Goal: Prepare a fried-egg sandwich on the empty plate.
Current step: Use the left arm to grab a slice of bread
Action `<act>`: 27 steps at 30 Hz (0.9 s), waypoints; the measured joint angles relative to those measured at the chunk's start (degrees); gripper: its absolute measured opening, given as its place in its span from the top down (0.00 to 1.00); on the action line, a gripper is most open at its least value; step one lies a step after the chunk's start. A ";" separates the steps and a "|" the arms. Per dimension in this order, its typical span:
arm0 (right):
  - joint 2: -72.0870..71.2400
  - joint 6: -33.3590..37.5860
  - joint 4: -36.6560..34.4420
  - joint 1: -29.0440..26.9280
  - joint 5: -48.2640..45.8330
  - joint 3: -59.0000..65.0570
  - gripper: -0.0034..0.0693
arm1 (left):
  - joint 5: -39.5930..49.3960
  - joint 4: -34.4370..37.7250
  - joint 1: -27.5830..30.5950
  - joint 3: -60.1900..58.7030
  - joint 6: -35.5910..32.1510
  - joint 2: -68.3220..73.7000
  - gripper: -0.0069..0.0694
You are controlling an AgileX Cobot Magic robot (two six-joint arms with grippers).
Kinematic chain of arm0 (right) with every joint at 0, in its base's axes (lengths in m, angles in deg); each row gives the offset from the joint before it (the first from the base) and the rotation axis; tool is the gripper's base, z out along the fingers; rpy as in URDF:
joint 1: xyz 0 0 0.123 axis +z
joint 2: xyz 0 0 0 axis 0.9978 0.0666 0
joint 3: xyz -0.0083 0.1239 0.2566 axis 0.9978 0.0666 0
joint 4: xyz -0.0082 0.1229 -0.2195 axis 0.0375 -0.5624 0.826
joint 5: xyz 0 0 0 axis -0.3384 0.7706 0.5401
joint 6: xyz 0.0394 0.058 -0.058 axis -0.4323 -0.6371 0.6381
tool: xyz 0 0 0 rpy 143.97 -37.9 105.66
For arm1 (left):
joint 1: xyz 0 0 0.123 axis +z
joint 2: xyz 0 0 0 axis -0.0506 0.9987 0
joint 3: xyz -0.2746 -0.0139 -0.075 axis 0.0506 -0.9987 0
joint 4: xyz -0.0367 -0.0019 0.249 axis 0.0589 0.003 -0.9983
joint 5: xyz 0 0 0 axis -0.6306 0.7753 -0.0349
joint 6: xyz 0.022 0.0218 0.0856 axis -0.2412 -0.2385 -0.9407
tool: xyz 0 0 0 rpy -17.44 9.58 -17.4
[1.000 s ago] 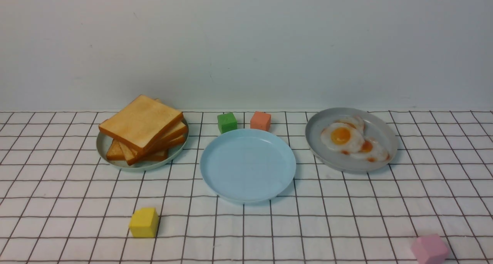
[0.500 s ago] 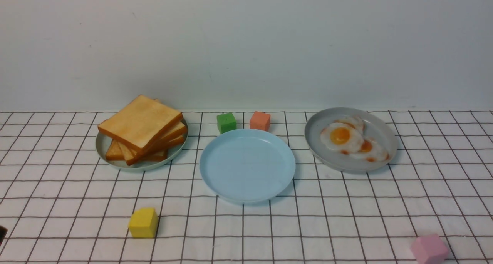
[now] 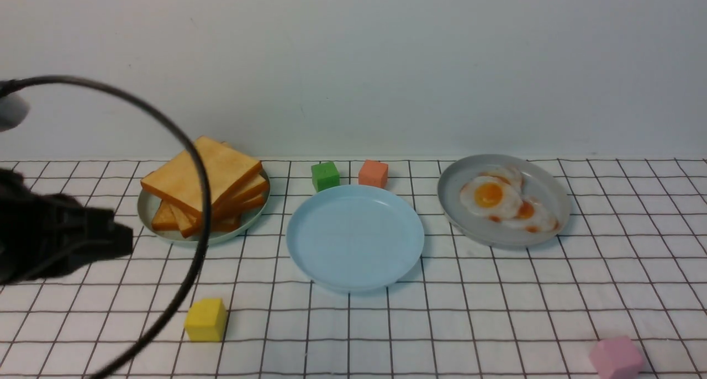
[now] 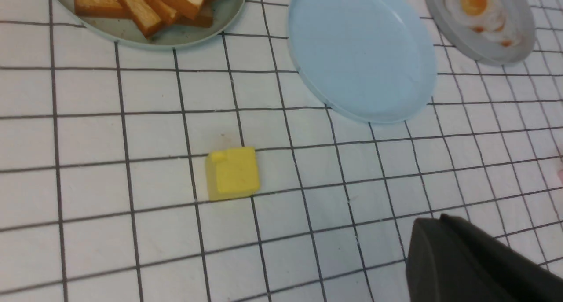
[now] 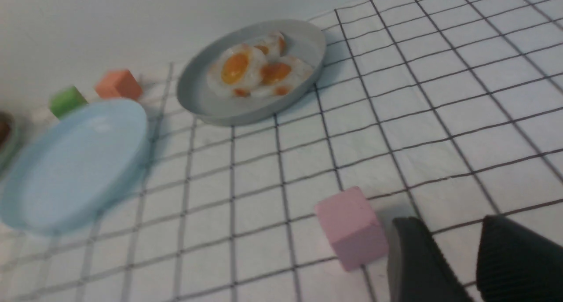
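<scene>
Checked cloth (image 3: pixel 497 312) carries the empty plate (image 3: pixel 354 236) right of the closed left gripper (image 3: pixel 124 241), while the right gripper (image 5: pixel 453 231) stands partly open, holding nothing.

Take the egg plate (image 5: pixel 206 104) as your landmark: grey, on the gridded surface (image 5: pixel 440 95), holding fried eggs (image 5: pixel 255 71) that overlap, with orange yolks. The blue plate (image 5: pixel 74 165) sits near the egg plate with a gap between them, and you'll find nothing on it. An orange cube (image 5: pixel 118 84) is near the egg plate, with a green cube (image 5: pixel 67 101) just past it. A pink cube (image 5: pixel 352 227) lies well apart from the egg plate, just beside your right gripper (image 5: pixel 455 231), whose dark ribbed jaws stand apart over bare cloth.
</scene>
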 joint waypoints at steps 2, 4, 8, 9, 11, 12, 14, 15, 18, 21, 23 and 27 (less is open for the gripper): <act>0.00 -4.11 -5.46 0.00 3.86 0.00 0.63 | 0.05 -0.13 0.00 4.35 -1.93 7.12 0.93; 0.00 -6.62 -9.33 0.00 6.94 0.00 0.63 | -0.02 -0.26 -0.14 7.23 -2.58 11.73 0.93; 0.00 -8.35 -14.03 0.00 9.13 -0.57 0.63 | -1.61 -2.48 -2.80 9.82 -2.75 16.52 0.93; 0.00 -8.41 -14.51 0.05 6.70 -1.81 0.64 | -2.44 -3.33 -4.49 10.04 -2.69 17.22 0.93; 1.06 -6.87 -15.00 1.17 -1.83 -7.31 0.70 | -3.37 -4.95 -7.89 10.04 -2.10 17.96 0.93; 2.14 -5.06 -14.99 1.70 -5.59 -10.07 0.73 | -3.66 -5.72 -9.42 10.04 -1.82 18.17 0.93; 6.31 2.09 -14.99 3.87 -15.24 -17.96 0.81 | -4.42 -7.86 -13.09 10.25 0.55 18.73 0.93; 8.42 5.57 -14.99 5.02 -19.11 -21.29 0.85 | -4.57 -9.30 -14.61 10.65 1.89 19.24 0.93; 14.83 15.30 -14.94 7.17 -29.04 -30.24 0.94 | -4.28 -13.87 -16.64 13.12 7.60 21.25 0.93; 24.37 26.86 -14.88 8.67 -41.06 -41.84 0.96 | -2.77 -23.06 -17.02 18.51 15.76 26.51 0.93; 29.06 30.69 -13.84 10.86 -44.63 -47.10 0.95 | -2.34 -29.34 -17.02 22.25 20.09 30.99 0.93; 34.52 32.41 -11.71 17.98 -45.06 -53.63 0.95 | -2.40 -38.19 -16.73 28.58 24.16 39.40 0.92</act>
